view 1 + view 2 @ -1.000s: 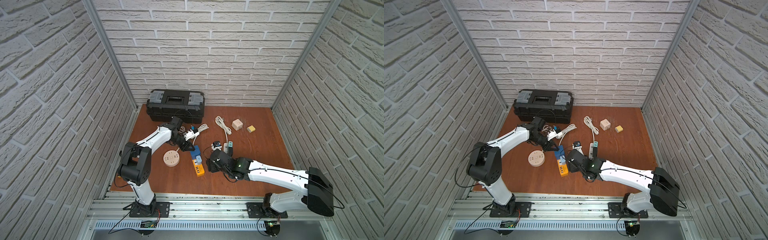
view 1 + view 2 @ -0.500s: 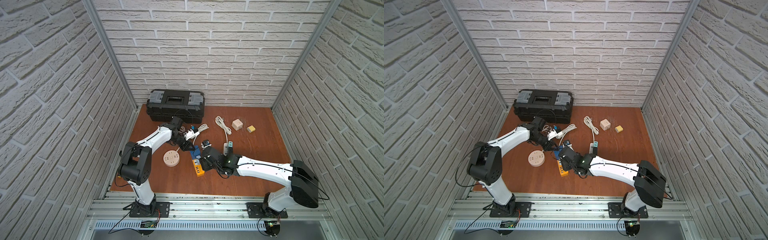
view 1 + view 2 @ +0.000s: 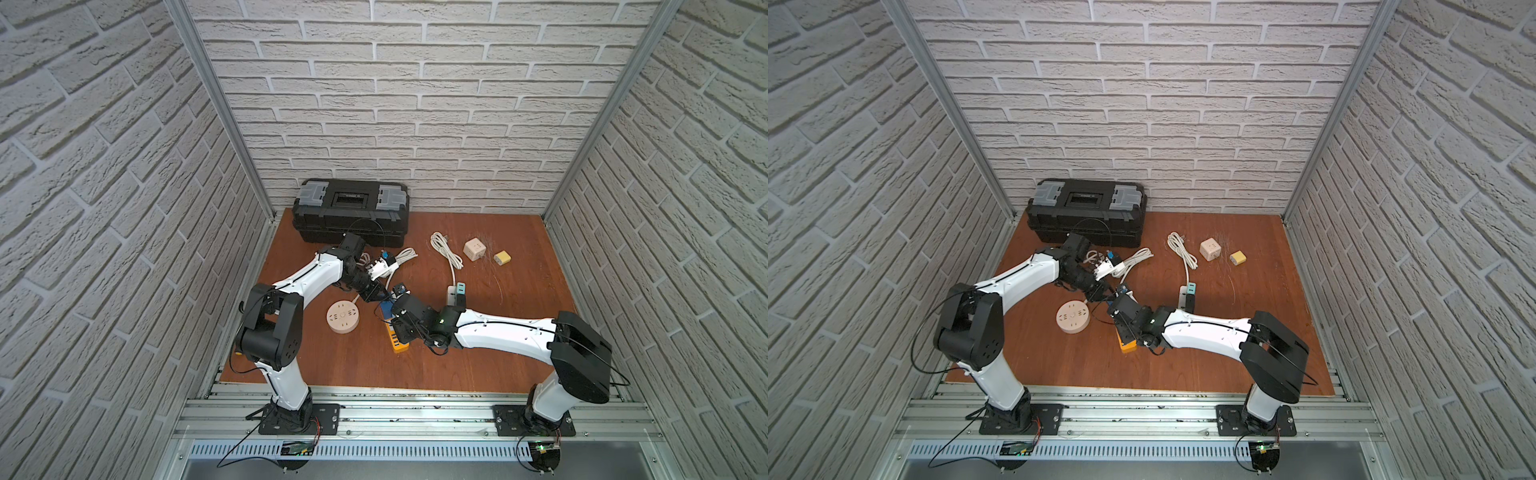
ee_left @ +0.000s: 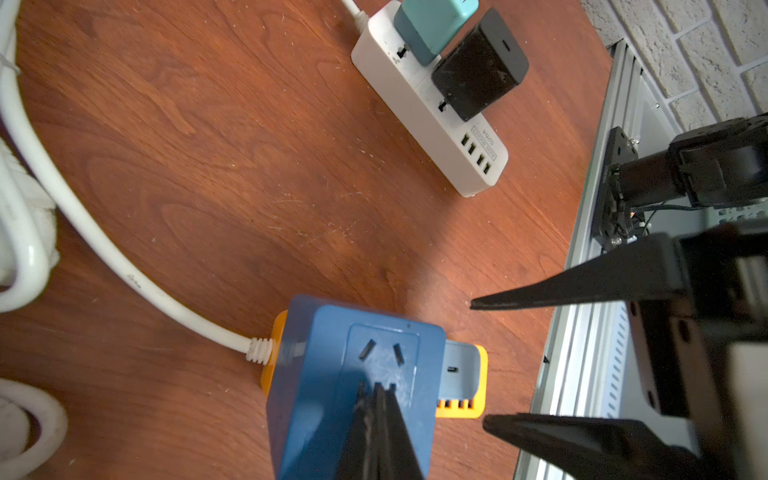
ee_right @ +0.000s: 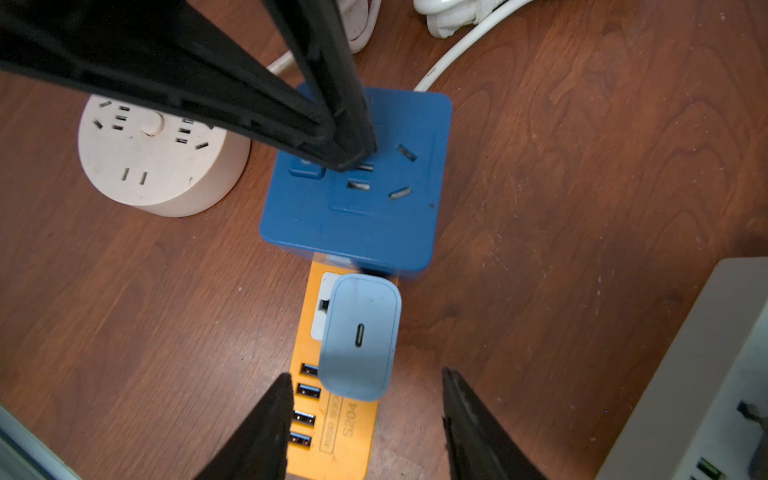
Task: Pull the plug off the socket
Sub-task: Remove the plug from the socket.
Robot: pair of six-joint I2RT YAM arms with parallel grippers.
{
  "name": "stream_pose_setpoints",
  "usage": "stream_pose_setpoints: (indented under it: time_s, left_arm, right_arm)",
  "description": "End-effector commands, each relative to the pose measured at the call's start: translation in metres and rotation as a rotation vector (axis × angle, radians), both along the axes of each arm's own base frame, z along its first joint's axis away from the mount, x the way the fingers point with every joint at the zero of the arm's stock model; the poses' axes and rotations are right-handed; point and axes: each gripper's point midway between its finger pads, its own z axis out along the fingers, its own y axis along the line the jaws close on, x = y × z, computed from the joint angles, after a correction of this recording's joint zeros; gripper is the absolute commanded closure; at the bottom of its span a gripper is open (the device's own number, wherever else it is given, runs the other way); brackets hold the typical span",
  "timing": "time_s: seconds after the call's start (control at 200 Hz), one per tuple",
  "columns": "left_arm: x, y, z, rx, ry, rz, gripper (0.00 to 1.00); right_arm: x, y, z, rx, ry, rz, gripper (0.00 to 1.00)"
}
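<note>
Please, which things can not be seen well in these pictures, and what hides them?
Light blue charger: prongs hidden by its own body in the right wrist view; in both top views the right arm covers it.
White power strip: cut off by the edge in the right wrist view.
Orange power strip: label partly covered by the charger, right wrist view.

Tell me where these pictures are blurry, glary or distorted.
Both top views: wide-angle, brick walls splay outward, lighting even. Left wrist view: soft sheen on the blue socket adapter, the shut left gripper blurred near the lens. Right wrist view: light blue USB charger sharp, right gripper soft at its tips.
</note>
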Motion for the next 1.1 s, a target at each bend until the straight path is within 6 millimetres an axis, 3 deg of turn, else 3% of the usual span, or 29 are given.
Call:
stream_pose_setpoints:
  time_s: [0.0, 0.47, 0.775, 1.095]
  left_arm:
    - [-0.016, 0.021, -0.045, 0.153, 0.090, 0.015, 1.00]
    - [-0.020, 0.025, -0.050, 0.168, 0.092, 0.011, 1.00]
    - [-0.024, 0.030, -0.055, 0.179, 0.095, 0.014, 1.00]
    - [-0.033, 0.035, -0.060, 0.190, 0.098, 0.005, 1.00]
  right_arm:
    - [0.006, 0.016, 0.009, 0.030, -0.027, 0.020, 0.45]
    - [0.002, 0.033, 0.004, -0.078, -0.080, 0.023, 0.79]
    - [0.006, 0.031, 0.007, 0.003, -0.068, -0.041, 0.97]
    - [0.006, 0.029, 0.011, 0.048, -0.050, -0.041, 0.98]
